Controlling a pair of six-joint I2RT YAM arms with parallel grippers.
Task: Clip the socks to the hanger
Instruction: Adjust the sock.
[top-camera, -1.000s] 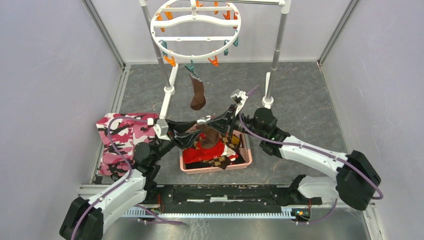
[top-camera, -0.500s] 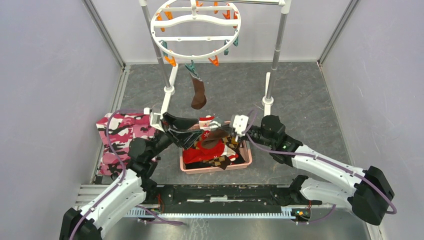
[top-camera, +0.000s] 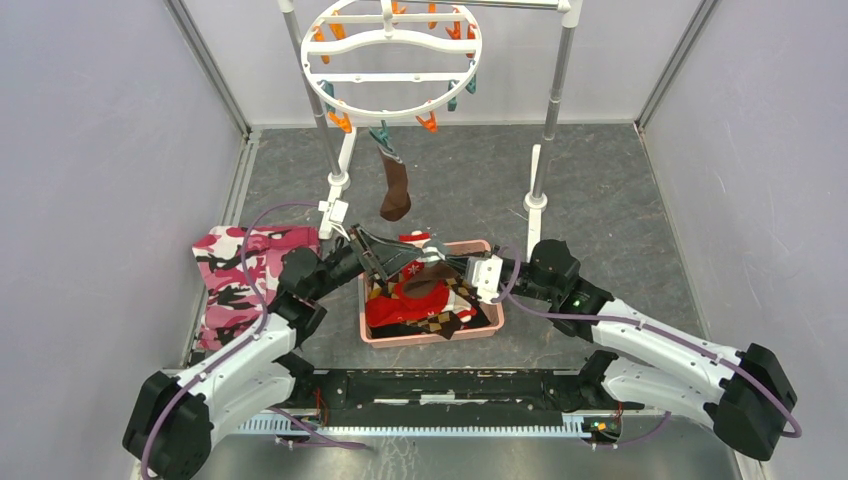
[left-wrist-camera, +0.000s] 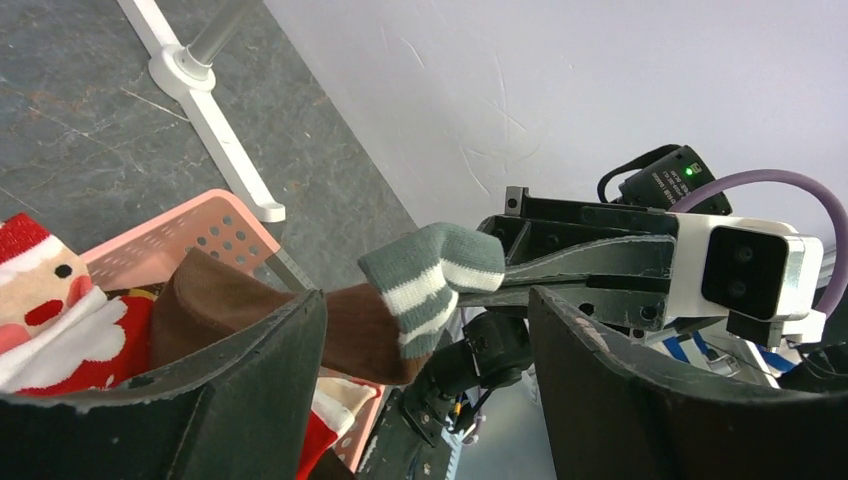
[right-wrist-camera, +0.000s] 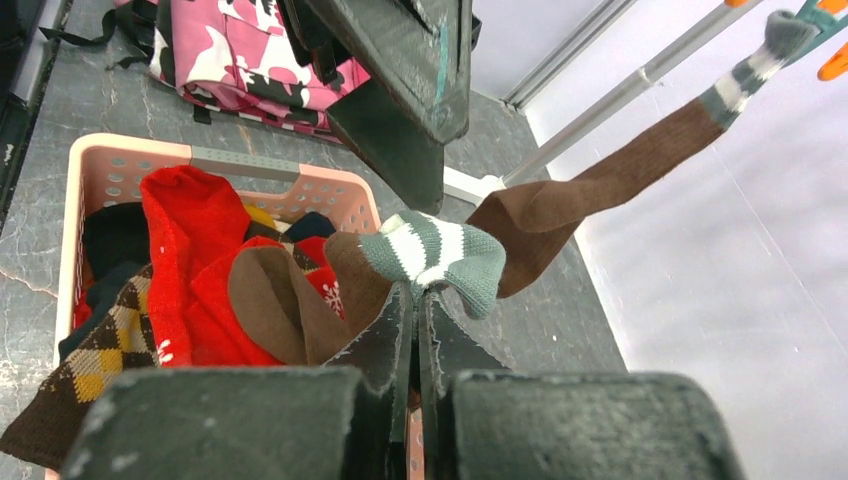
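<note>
Bright, even, diffuse light fills the top view: the pale walls (top-camera: 100, 150) carry no glare, shadows on the grey floor (top-camera: 600, 190) are faint and soft-edged, and the straight corner posts (top-camera: 210, 70) splay outward toward the frame edges. Both wrist views are sharp at middle distance, the sock (left-wrist-camera: 430, 275) showing crisp cuff stripes, while the near fingers (left-wrist-camera: 640, 400) sit dark and slightly soft against bright backgrounds.
</note>
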